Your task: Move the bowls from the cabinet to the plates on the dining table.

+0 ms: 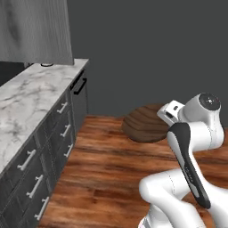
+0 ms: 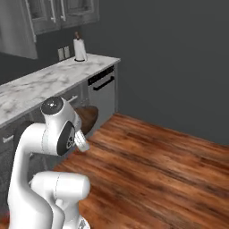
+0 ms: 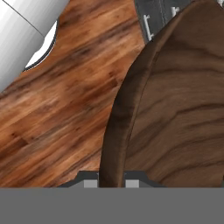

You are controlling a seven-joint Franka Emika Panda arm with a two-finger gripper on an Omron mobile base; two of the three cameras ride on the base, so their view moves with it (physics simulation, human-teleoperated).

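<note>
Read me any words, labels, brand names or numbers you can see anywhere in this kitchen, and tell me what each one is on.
No text can be read in any view.
The wooden bowl held by the gripper shows wood grain and no marking.
The marble counter, the drawer fronts and the paper towel roll carry no lettering.

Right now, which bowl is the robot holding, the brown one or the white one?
The dark brown wooden bowl. The end effector is shut on its rim, carrying it above the wood floor. It has wood grain, not grey-veined white marble.
</note>
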